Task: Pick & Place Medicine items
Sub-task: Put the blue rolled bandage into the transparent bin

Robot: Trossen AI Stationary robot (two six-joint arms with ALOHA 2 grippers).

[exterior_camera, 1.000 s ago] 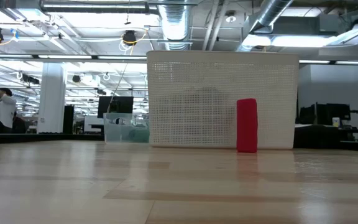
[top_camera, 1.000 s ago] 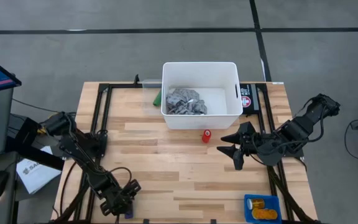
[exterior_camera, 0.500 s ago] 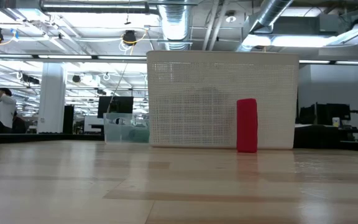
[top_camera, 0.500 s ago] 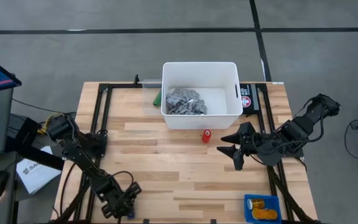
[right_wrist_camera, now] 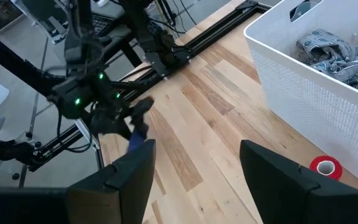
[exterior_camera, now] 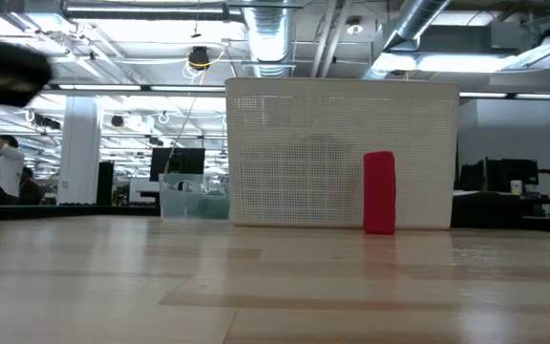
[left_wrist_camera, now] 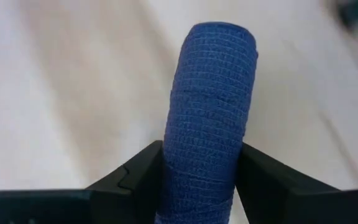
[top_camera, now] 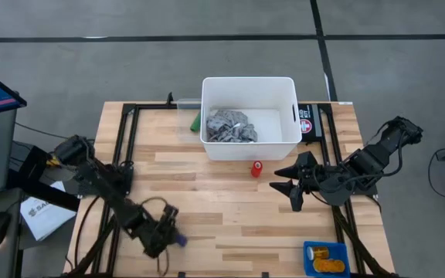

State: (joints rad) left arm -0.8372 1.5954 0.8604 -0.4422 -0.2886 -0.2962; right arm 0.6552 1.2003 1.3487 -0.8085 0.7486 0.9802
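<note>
My left gripper (top_camera: pixel 168 234) hangs above the table's near left part, shut on a blue roll of wrap (left_wrist_camera: pixel 213 93), which also shows in the right wrist view (right_wrist_camera: pixel 138 133). A red roll (top_camera: pixel 256 167) stands on end in front of the white bin (top_camera: pixel 287 91). Orange medicine items (top_camera: pixel 324 259) lie in a blue tray at the near right corner. My right gripper (top_camera: pixel 287 185) waits open above the table's right part, with nothing between its fingers (right_wrist_camera: pixel 135 174). My left gripper pinches the blue roll by its curved sides (left_wrist_camera: pixel 178 171), one finger (left_wrist_camera: pixel 138 177) on each side. The roll's free end sticks out well past the fingertips. The fingers slant down from the table's left. The roll is still close to the tabletop.
The white bin holds a crumpled grey rag (top_camera: pixel 230 126). A small green thing (top_camera: pixel 195 121) lies left of the bin, and a black box with a red label (top_camera: pixel 307 121) lies right of it. Black frame rails (top_camera: pixel 126 147) run along both table sides.
My left gripper has swung away from the table's near edge, toward the table's middle and right, and has rolled its wrist. The blue roll has gone with it, from beside the near edge to a place farther in.
</note>
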